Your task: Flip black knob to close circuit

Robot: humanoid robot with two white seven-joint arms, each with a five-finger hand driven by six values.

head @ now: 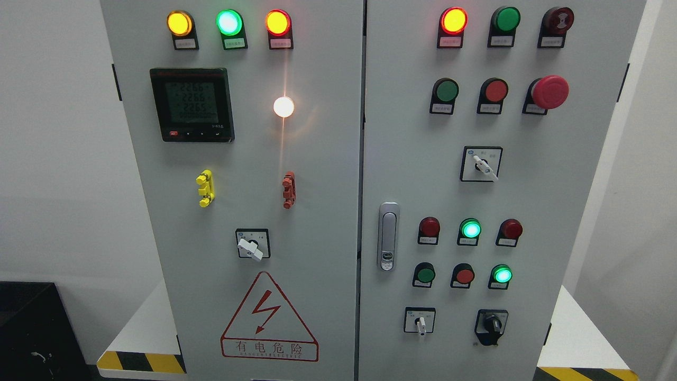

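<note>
Looking straight at the grey cabinet (317, 174), two doors. Black knob (492, 325) sits lower right of frame on the right door, w/ a white-handled selector (420, 321) just left of it. Green lamp (501, 275) lit above. Neither robot hand in shot, so can't tell open or closed.

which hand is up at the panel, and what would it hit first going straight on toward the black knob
Neither hand shows in the head view, so no pointing line can be judged. The black knob sits untouched at the right door's lower right, with nothing in front of it.
</note>
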